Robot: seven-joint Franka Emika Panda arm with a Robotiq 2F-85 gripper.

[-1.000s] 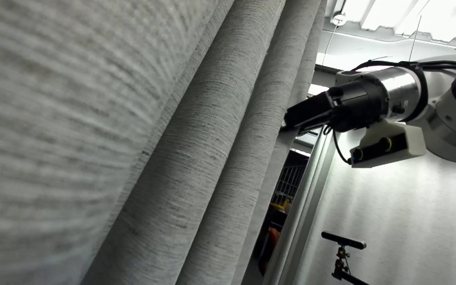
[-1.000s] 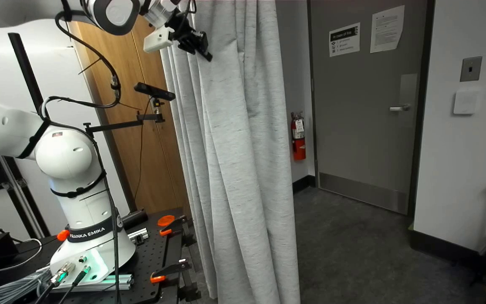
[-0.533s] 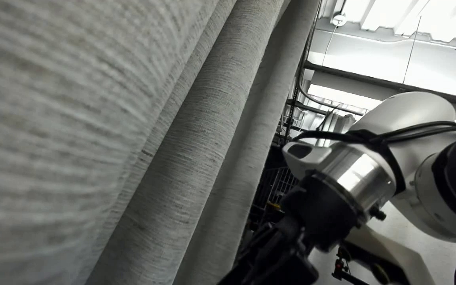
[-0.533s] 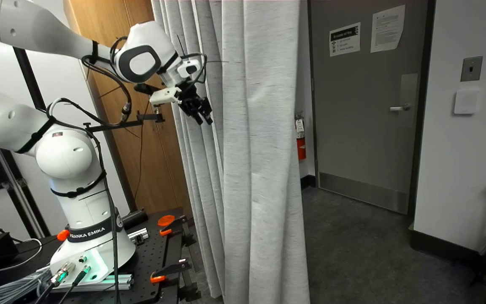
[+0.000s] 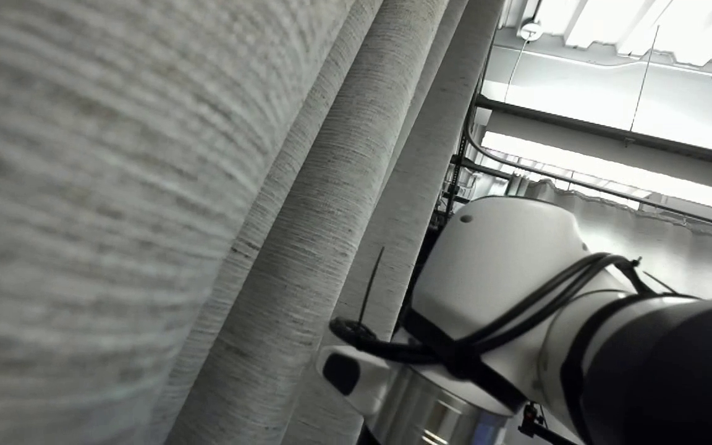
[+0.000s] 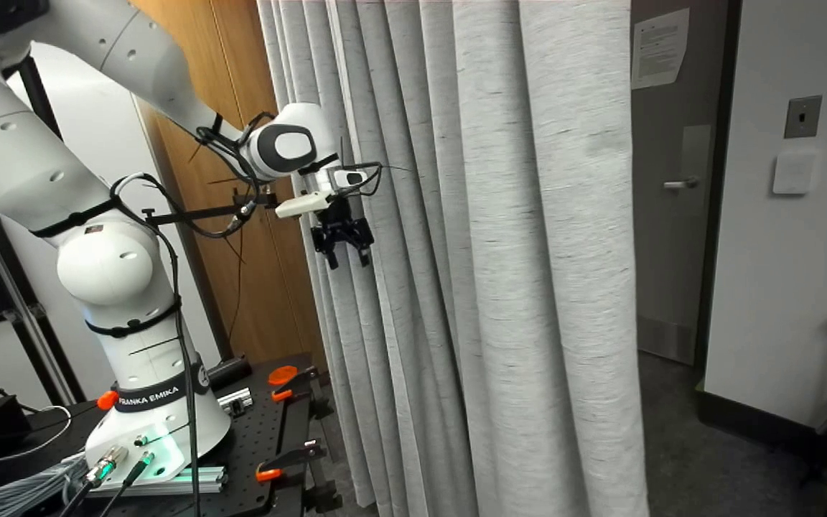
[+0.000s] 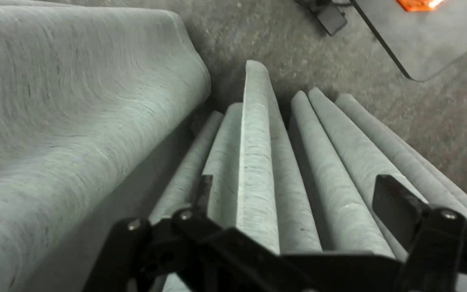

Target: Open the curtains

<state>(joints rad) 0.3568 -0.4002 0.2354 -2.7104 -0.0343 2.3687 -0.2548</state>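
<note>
The curtains (image 6: 557,251), light-grey streaky fabric in long vertical folds, hang to the right of the arm and partly cover the door. In an exterior view the near fabric of the curtains (image 5: 146,185) fills the left half. My gripper (image 6: 349,264) points down in front of the folds at the curtains' left part, its fingers spread with no fabric between them. From the wrist, the curtains (image 7: 75,121) run down to the floor below my gripper (image 7: 298,192). Whether a finger (image 7: 397,209) touches a fold, I cannot tell. In an exterior view the fingers are below the picture edge.
A camera on a bracket arm (image 6: 198,213) stands behind my forearm. The black mounting table (image 6: 270,431) carries orange-tipped clamps (image 6: 288,463). A wooden door (image 6: 248,301) is behind. A grey door (image 6: 672,251) and a light switch (image 6: 802,117) lie beyond the curtains.
My gripper has opened, let go of the fabric and come down, now with its fingers pointing downward. The curtains' free edge has swung right, spreading the folds and covering more of the door.
</note>
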